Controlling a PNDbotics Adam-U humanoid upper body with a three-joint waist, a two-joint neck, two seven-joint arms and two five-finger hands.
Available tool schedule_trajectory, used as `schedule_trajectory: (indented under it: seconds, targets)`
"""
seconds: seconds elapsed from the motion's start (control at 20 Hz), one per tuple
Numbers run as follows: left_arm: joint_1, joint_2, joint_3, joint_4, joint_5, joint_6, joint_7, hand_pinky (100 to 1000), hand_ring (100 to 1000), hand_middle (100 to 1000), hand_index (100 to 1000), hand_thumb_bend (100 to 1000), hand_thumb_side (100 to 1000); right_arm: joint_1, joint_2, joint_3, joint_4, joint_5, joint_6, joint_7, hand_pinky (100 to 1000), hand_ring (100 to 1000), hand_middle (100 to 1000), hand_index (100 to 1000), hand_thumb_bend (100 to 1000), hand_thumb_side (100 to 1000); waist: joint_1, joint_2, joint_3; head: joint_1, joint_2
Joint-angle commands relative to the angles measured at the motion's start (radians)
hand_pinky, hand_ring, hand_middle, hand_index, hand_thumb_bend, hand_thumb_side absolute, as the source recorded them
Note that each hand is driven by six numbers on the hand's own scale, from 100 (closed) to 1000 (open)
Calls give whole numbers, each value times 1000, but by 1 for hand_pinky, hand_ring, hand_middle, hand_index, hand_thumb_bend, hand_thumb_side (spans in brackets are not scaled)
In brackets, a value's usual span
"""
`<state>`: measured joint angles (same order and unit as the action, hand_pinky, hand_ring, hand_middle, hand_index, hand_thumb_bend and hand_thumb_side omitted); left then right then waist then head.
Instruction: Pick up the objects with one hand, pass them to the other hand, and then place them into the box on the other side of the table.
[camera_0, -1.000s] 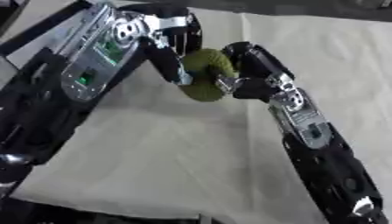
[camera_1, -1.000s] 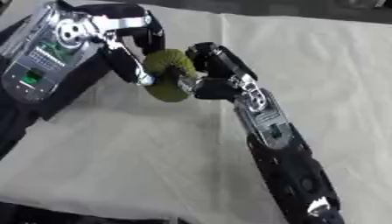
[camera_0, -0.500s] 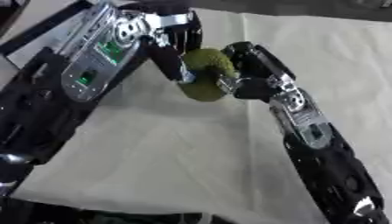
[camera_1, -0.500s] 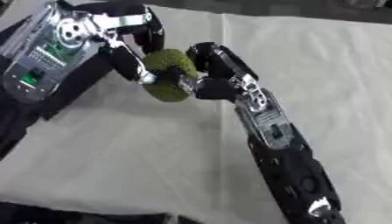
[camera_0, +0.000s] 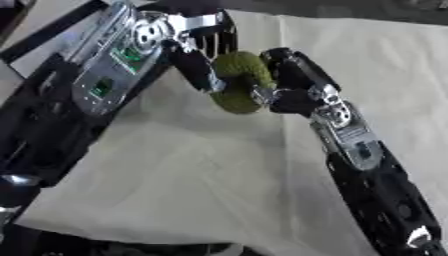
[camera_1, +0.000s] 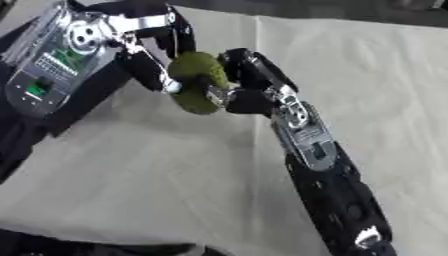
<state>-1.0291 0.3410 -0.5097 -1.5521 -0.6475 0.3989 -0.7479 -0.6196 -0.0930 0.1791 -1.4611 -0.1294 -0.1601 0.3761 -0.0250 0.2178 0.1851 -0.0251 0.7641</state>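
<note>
The black fingers (camera_0: 203, 75) of the left hand (camera_0: 206, 47) reach down along the left side of an olive-green, rounded, fuzzy-looking object (camera_0: 238, 86), pressed against it, with more dark fingers curling over its top. From the other side the black fingers (camera_0: 282, 64) of the right hand (camera_0: 293, 92) wrap round the object's right flank and upper edge, so both hands are clamped on the same thing at once and it sits squeezed between them. The object is held in the air above the bench (camera_0: 184, 180), over the upper middle of the cloth, and does not touch the surface.

Behind the left hand, a silver wrist joint leads into a broad forearm (camera_1: 52, 62) with a grey panel carrying green patches, running off toward the upper left and lower left edge. The right forearm (camera_1: 324, 165), black with a silver plate near the wrist, slants down to the lower right corner.

The bench is covered by a pale cream cloth (camera_1: 367, 75) with soft creases; a dark strip shows along its far edge and at the bottom.
</note>
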Motion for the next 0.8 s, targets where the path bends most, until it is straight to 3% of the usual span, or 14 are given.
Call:
schedule_trajectory:
  seconds: [0.05,0.35,0.8]
  targets:
    - [-15,13,4,-13,3,12,-6,707,585,520,571,302,100,-16,-7,-3,-22,-10,-1,3,598,471,303,388,228,100,3,-15,0,4,6]
    - [-16,14,3,-19,-2,21,10,688,536,445,438,340,100,-16,-7,-4,-21,-10,-1,5,596,471,303,388,228,100,2,-15,0,8,6]
    - [-15,14,2,-30,-4,22,22,678,523,422,422,385,100,-16,-10,-4,-24,-1,-3,21,595,475,307,392,236,100,2,-14,-1,8,6]
